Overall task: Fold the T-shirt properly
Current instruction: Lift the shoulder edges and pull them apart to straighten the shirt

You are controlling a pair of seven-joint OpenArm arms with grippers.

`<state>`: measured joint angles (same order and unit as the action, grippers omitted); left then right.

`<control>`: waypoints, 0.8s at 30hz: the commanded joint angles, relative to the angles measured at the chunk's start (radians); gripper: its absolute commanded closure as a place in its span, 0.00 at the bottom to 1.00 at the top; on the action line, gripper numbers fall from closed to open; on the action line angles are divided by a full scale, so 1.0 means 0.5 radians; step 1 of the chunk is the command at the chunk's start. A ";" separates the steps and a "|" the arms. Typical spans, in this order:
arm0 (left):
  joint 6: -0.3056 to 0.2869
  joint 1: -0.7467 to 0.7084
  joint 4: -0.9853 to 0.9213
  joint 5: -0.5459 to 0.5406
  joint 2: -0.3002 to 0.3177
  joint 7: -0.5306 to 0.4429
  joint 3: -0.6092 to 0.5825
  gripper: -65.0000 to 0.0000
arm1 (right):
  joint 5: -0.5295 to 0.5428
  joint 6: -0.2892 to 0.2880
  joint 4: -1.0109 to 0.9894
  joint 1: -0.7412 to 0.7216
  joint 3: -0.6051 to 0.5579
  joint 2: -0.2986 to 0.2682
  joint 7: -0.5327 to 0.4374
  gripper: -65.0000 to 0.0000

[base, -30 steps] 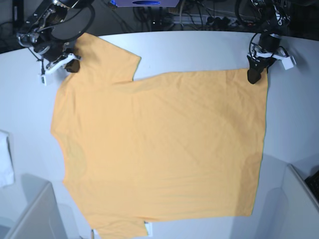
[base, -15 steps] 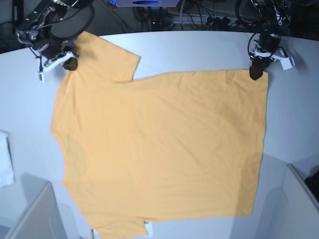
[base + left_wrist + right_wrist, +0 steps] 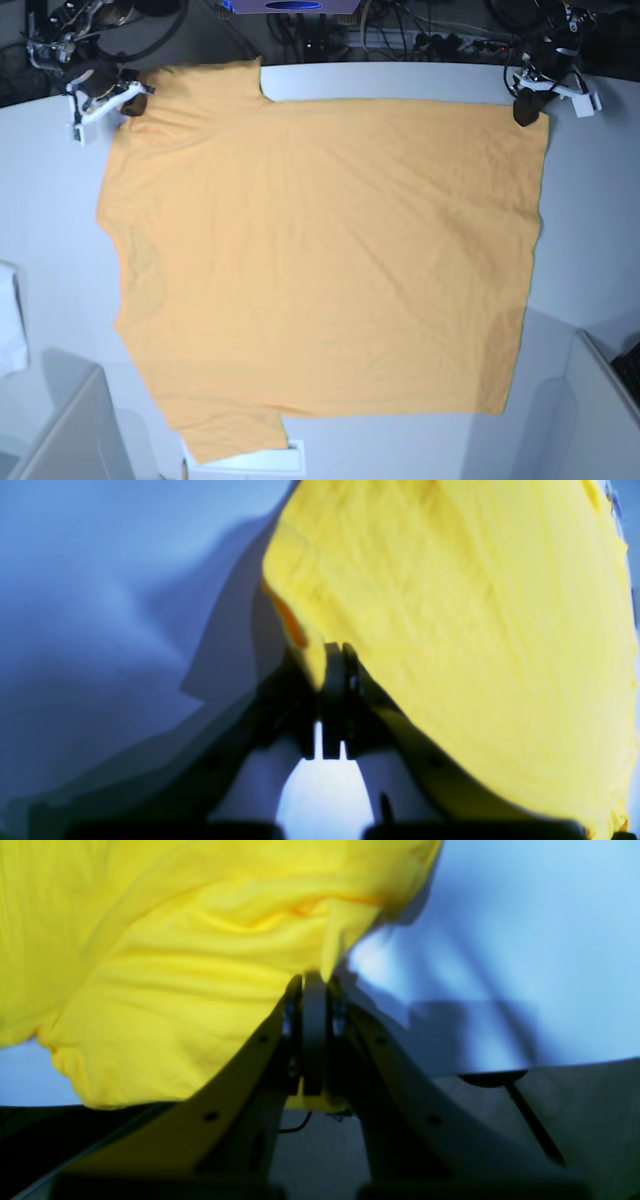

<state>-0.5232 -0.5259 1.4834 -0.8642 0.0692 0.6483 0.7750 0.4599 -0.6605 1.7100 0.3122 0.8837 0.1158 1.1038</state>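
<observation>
The light-orange T-shirt (image 3: 320, 260) lies spread across the white table (image 3: 590, 220), and its far edge is drawn taut near the table's back. In the base view my left gripper (image 3: 526, 110) is shut on the shirt's far right corner. The left wrist view shows that gripper (image 3: 336, 670) with jaws together, pinching an edge of the yellow-looking T-shirt (image 3: 450, 605). My right gripper (image 3: 137, 102) is shut on the far left corner, beside the sleeve. In the right wrist view the right gripper (image 3: 312, 990) pinches a fold of the T-shirt (image 3: 175, 965).
A white cloth (image 3: 10, 330) lies at the table's left edge. Grey bins stand at the near left (image 3: 70, 430) and near right (image 3: 600, 410). Cables and equipment (image 3: 400, 40) crowd the space behind the table. A white sheet (image 3: 260, 462) peeks out under the near sleeve.
The left gripper has shut on the shirt's corner. Both grippers have moved toward the back of the table, dragging the shirt's far edge with them and stretching it straight.
</observation>
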 commanded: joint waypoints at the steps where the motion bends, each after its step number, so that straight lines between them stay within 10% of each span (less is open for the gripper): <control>1: 0.023 -0.042 0.021 0.033 0.013 0.028 0.011 1.00 | -0.093 0.015 0.006 0.037 -0.001 -0.006 0.083 1.00; 19: 0.048 -0.177 0.607 0.033 -0.066 0.040 -0.039 1.00 | -0.090 0.009 0.568 -0.015 -0.001 0.009 0.387 1.00; 24: 0.219 -0.205 0.745 0.033 -0.060 0.040 -0.158 1.00 | -0.090 0.012 0.577 -0.126 -0.004 0.006 0.525 1.00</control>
<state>-0.4065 -0.6212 1.8336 -0.8272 0.0315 0.6918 0.6930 0.4110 -0.6544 1.9812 0.2550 0.8791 0.1303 1.3685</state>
